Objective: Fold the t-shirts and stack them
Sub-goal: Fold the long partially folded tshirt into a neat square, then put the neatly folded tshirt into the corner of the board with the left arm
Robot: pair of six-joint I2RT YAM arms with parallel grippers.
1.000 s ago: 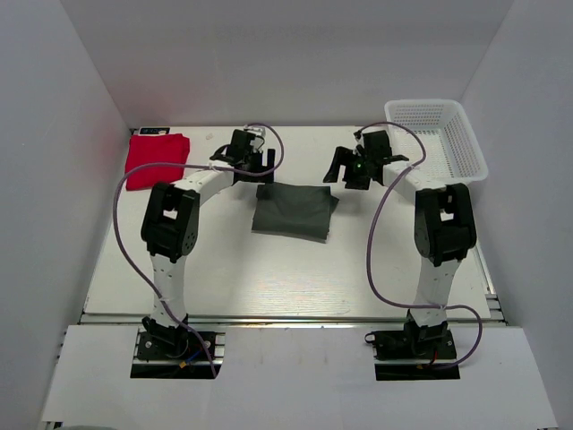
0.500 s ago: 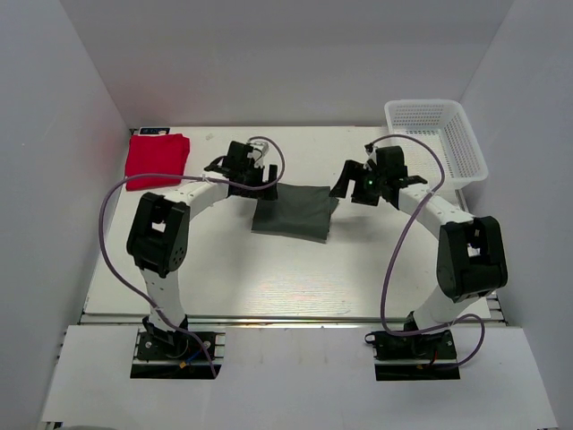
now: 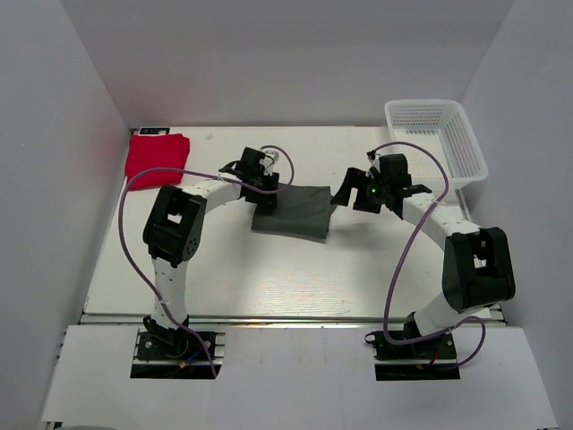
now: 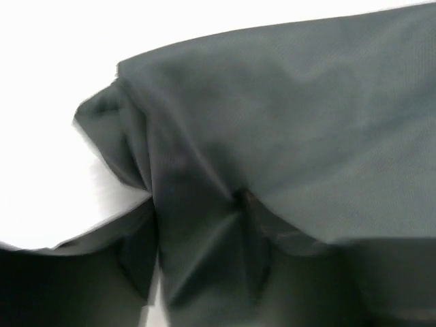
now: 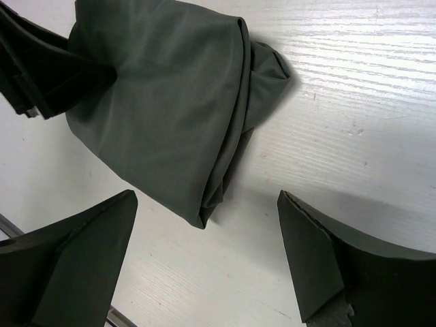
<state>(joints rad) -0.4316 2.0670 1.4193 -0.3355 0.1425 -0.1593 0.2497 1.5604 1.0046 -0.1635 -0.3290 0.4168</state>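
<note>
Nearest me: bare white table (image 3: 269, 278) between my two arm bases. Just past it the dark grey-green shirt (image 3: 300, 215) lies folded into a rough rectangle, flat on the table, about midway between the arms. My left pincer (image 3: 267, 195) is down on the shirt's far left corner. In the left wrist view the cloth fills much of the frame and is puckered into a small knot of creases between two dark, blurred shapes at the bottom edge, probably my fingers. Cloth sits between them, but I cannot tell whether they have clamped it or only bracket it. My right pincer (image 3: 347, 190) is at the far right corner of the same shirt, released. Both fingers (image 5: 82, 266) stand wide apart, and the bunched folded edge of the shirt lies at the mouth of the gap, touching neither. Farther back, the red shirt (image 3: 157, 161) lies folded at the far left corner of the table, well apart from the dark one. A white mesh basket (image 3: 466, 148) stands at the far right corner.
</note>
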